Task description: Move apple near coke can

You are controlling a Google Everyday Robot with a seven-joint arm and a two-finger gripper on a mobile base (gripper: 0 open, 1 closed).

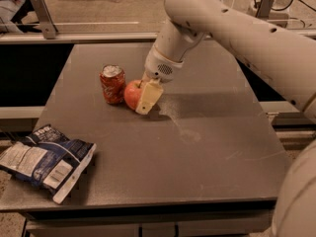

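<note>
The red-pink apple (132, 94) rests on the grey table (197, 147), touching or almost touching the right side of the red coke can (113, 84), which stands upright with a dented silver top. My gripper (143, 98) comes down from the upper right and is opening around the apple; one cream-coloured finger (148, 98) covers the apple's right side. The other finger is hidden behind the apple.
A blue-and-white crinkled snack bag (43, 159) lies at the table's front left corner, hanging over the edge. A metal rail (74, 33) runs behind the table's far edge. My white arm (237, 38) spans the upper right.
</note>
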